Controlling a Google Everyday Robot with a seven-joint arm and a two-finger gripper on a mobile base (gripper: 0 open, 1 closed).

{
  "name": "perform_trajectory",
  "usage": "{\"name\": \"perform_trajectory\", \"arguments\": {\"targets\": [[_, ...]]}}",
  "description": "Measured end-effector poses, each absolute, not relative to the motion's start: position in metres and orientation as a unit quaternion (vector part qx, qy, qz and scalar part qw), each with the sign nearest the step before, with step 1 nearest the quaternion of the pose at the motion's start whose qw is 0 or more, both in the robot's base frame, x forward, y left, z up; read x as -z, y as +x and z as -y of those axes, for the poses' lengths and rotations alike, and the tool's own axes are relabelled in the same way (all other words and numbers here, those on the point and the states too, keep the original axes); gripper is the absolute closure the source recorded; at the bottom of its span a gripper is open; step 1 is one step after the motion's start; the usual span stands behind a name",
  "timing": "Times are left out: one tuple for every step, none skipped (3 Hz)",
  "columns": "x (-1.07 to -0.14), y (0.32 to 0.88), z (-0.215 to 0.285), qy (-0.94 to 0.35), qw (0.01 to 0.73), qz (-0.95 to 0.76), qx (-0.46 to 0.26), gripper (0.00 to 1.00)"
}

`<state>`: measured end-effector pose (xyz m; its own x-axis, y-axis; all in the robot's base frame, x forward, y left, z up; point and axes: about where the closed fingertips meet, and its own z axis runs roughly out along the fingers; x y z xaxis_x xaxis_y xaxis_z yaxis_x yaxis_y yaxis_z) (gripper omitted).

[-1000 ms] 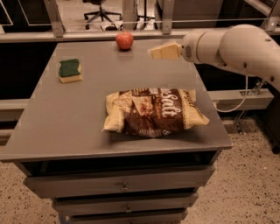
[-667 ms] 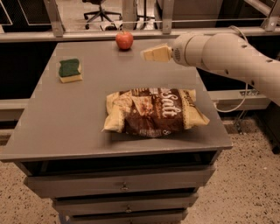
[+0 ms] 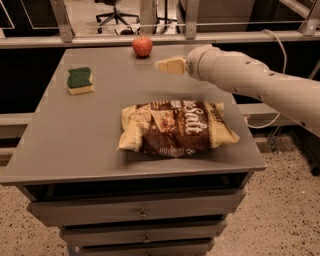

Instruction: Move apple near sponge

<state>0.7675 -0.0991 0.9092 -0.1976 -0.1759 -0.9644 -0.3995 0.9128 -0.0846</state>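
A small red apple [image 3: 142,46] stands at the far edge of the grey table [image 3: 80,135], near the middle. A sponge [image 3: 80,80] with a dark green top over yellow foam lies at the far left. My gripper [image 3: 165,65] reaches in from the right on a cream arm, above the table just right of and nearer than the apple, about one apple-width away from it. It holds nothing that I can see.
A large brown-and-cream chip bag [image 3: 175,128] lies in the middle of the table, toward the front right. Drawers [image 3: 142,214] sit under the tabletop. A rail [image 3: 150,39] runs behind the table, with an office chair [image 3: 114,10] beyond it.
My gripper and arm have moved left, closer to the apple. The apple, sponge and chip bag have not moved.
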Motion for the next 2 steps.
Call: {"name": "perform_trajectory", "arguments": {"targets": [[-0.911, 0.783, 0.086, -0.178, 0.612, -0.764, -0.100, 0.00], [-0.908, 0.822, 0.053, -0.176, 0.606, -0.768, -0.111, 0.00]]}}
